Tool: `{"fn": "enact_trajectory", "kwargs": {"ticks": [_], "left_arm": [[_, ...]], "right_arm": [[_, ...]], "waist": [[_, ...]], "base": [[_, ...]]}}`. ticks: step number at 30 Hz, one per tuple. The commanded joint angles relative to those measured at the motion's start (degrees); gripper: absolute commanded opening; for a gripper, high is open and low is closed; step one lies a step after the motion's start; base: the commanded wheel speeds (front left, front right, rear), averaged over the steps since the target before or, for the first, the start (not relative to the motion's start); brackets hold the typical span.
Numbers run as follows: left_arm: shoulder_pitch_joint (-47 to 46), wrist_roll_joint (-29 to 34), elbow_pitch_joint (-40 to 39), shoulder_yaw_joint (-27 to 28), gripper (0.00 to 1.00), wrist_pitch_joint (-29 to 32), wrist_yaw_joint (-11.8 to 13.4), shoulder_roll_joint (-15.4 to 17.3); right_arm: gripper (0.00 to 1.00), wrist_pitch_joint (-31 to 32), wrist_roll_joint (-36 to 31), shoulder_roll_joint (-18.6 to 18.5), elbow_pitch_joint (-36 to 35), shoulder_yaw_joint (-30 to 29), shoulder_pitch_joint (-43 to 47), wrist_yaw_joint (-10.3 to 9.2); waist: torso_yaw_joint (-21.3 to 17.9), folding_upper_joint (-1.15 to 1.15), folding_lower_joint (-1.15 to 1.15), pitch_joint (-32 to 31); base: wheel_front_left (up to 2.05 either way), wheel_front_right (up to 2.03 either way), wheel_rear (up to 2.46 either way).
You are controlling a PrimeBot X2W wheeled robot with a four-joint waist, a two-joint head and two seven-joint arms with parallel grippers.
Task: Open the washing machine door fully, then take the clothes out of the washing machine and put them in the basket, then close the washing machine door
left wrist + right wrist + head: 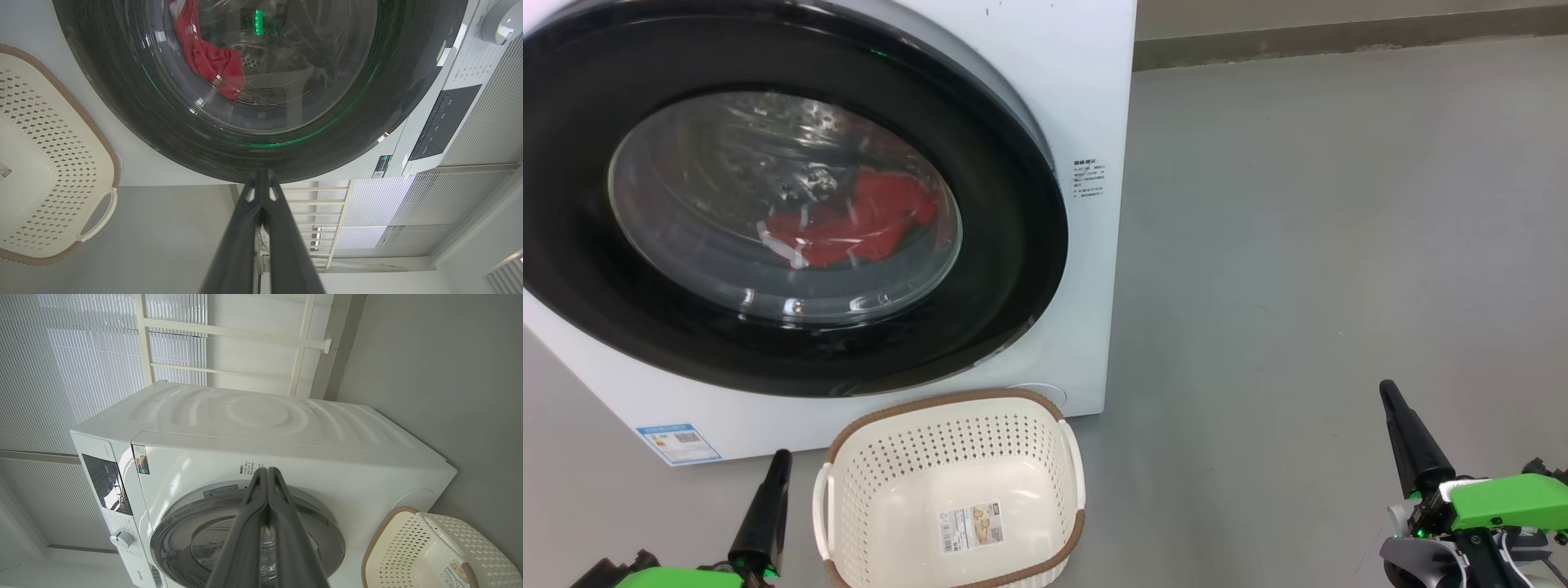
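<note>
The white washing machine (1086, 98) fills the upper left of the head view. Its round black-rimmed door (1013, 269) looks closed against the front, though the rim's upper right stands slightly proud. Red clothes (866, 220) lie in the drum behind the glass, also clothes (212, 61) in the left wrist view. The cream basket (849, 482) stands on the floor just below the door, with nothing in it. My left gripper (783, 456) is shut at the lower left, beside the basket. My right gripper (1387, 389) is shut at the lower right, far from the machine.
Grey floor (1339, 245) stretches to the right of the machine. A wall base (1339, 37) runs along the top. The control panel (441, 122) and a knob (502, 20) sit above the door. Window blinds (61, 355) stand behind the machine.
</note>
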Motion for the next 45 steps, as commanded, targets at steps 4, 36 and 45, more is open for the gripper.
{"fn": "enact_trajectory", "kwargs": {"ticks": [4, 36, 45], "left_arm": [[-2.4, -0.3, -1.2, 2.0, 0.0, 0.3, -0.4, 0.4], [1.7, 8.5, 1.0, -1.5, 1.0, -3.2, 0.0, 0.0], [2.2, 17.2, -0.2, -1.9, 1.0, -4.7, 0.1, -0.1]], "right_arm": [[0.0, 0.3, -0.1, -0.7, -1.6, 0.8, -2.4, -0.04], [1.0, -3.2, -8.2, 0.2, 1.4, 1.8, 2.8, -0.01], [1.0, -4.7, -14.3, 0.2, 0.3, 2.4, 3.5, -0.01]], "waist": [[0.0, 0.0, 0.0, 0.0], [0.1, 0.0, 0.0, 0.1], [0.3, 0.0, 0.0, 0.1]], "base": [[0.0, 0.0, 0.0], [0.0, 0.0, 0.0], [0.0, 0.0, 0.0]]}}
